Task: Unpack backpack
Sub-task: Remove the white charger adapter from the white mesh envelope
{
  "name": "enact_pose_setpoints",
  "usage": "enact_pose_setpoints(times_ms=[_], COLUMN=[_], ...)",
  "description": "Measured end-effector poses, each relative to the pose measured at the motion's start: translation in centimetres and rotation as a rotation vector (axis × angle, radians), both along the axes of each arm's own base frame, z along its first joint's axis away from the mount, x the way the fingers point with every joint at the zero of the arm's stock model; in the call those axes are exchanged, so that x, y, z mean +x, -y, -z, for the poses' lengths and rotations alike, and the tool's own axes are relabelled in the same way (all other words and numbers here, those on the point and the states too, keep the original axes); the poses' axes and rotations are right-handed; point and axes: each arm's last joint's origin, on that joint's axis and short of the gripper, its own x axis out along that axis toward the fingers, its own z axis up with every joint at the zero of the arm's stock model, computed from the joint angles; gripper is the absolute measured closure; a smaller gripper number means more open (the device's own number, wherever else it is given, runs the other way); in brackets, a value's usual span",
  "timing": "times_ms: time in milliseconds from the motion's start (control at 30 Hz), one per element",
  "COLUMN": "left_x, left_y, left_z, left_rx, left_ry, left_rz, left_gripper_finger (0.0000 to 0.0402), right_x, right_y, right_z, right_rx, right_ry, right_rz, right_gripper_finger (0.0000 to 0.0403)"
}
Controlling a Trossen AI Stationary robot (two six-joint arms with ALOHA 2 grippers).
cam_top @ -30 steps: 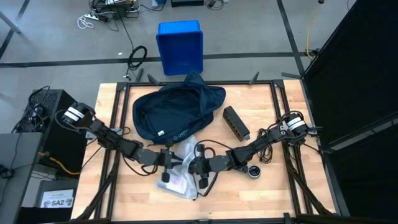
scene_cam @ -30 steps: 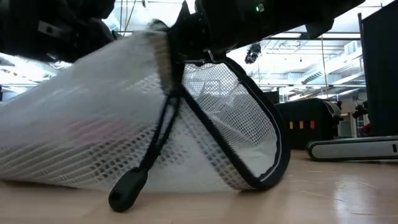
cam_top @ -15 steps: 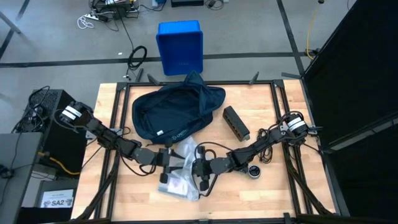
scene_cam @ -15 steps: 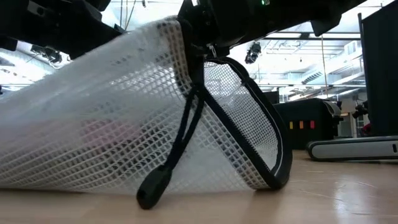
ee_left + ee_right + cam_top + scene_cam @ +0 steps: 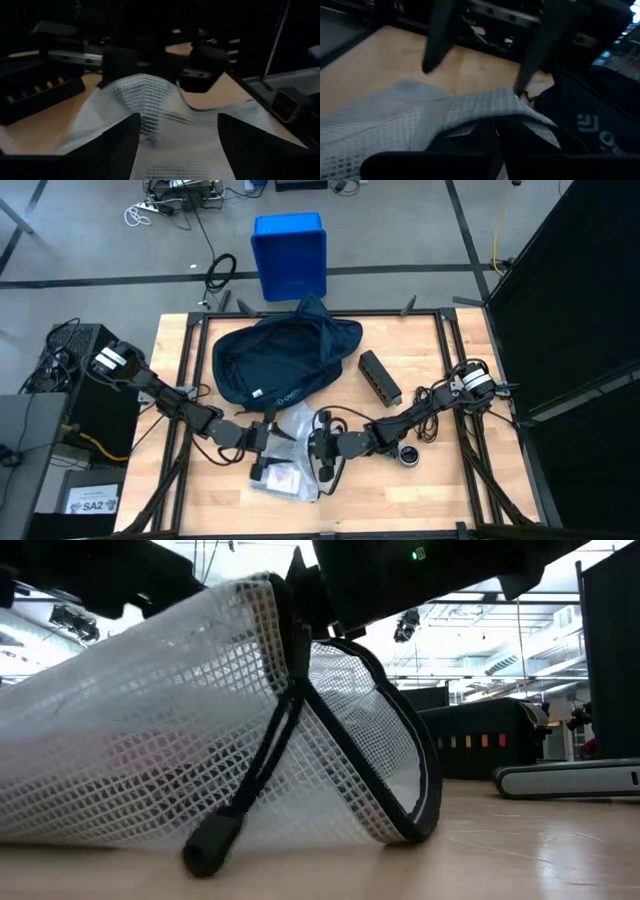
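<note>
The dark navy backpack [image 5: 285,360] lies open at the table's far middle. In front of it lies a white mesh pouch [image 5: 283,455] with black trim [image 5: 400,755]; its underside rests on the table and something pink shows inside. My right gripper [image 5: 316,446] [image 5: 496,131] is shut on the pouch's raised edge. My left gripper [image 5: 266,452] [image 5: 177,118] stands open at the pouch's left end, with mesh showing between its fingers. A black pull cord [image 5: 250,780] hangs from the raised edge down to the table. My right gripper pinches the pouch's black-trimmed upper edge [image 5: 487,106] between its two shut fingers. It comes nearly level from the table's right. That edge [image 5: 285,595] is lifted like a tent ridge, and the pouch's lower side stays on the table.
A bright blue bin [image 5: 290,255] stands beyond the table's far edge. A black oblong box [image 5: 380,377] lies right of the backpack. A small round dark object [image 5: 408,457] sits beside the right arm. Cables lie at the right rail.
My left gripper has opened, let go of the pouch and drawn back a little toward the table's near left. The pouch's left part stands about as high as before. Its right edge stays raised in my right gripper, and the pull cord has swung.
</note>
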Motion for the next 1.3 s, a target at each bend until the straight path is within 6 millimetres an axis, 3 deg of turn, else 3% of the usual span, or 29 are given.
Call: enact_pose_setpoints(times_ms=[133,367,667,1133,1300], left_x=[0.0,0.3,0.7,4.2,4.3], left_y=[0.0,-0.9,-1.2,-1.0,-1.1], left_z=[-0.2,0.5,0.6,1.4,1.4], left_rx=[-0.005,0.056,0.043,0.067,0.105], left_ry=[0.015,-0.016,-0.006,-0.054,-0.056], left_rz=[-0.011,-0.179,-0.181,-0.153,-0.157], left_gripper_finger=[0.0162,0.0162,0.0162,0.0165,0.0167], right_x=[0.0,0.1,0.3,0.5,0.4], right_y=[0.0,0.0,0.2,0.5,0.3], right_z=[-0.1,-0.3,-0.6,-0.8,-0.8], right_rx=[0.0,0.014,0.031,0.048,0.046], right_ry=[0.007,0.031,0.069,0.086,0.084], right_rz=[0.009,-0.001,-0.002,-0.021,-0.03], right_gripper_finger=[0.0401,0.0401,0.0402,0.0402,0.0401])
